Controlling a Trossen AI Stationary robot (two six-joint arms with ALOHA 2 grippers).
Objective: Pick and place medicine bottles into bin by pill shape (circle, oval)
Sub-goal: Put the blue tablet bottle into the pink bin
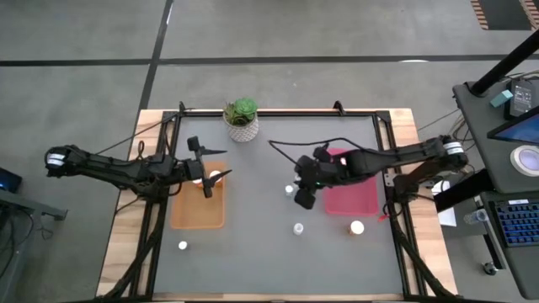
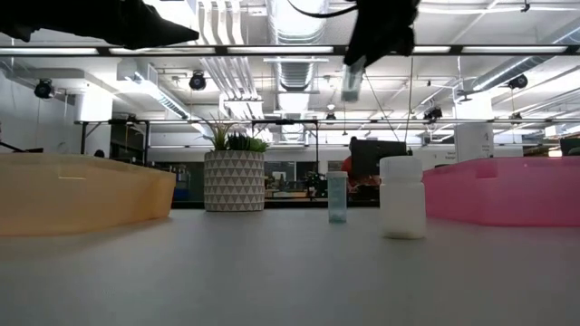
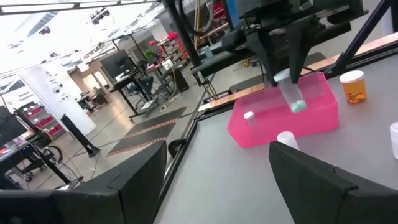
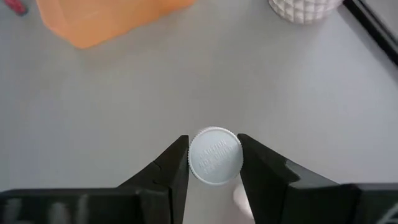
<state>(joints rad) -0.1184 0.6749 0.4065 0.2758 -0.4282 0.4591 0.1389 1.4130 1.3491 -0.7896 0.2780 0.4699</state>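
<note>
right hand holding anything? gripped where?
Yes. The right hand holds a slim bottle by its white cap, lifted above the table. The left hand holds nothing.

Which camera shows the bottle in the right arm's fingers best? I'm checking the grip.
The right wrist view: the held bottle fills the gap between the right gripper fingers, cap facing the camera. The low view and left wrist view show its slim clear body hanging; the high view barely shows it.

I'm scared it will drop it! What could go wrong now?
The right gripper holds a slim bottle only by its white cap, high above the table, so it might slip and fall. It could also land on the bottles standing below.
</note>
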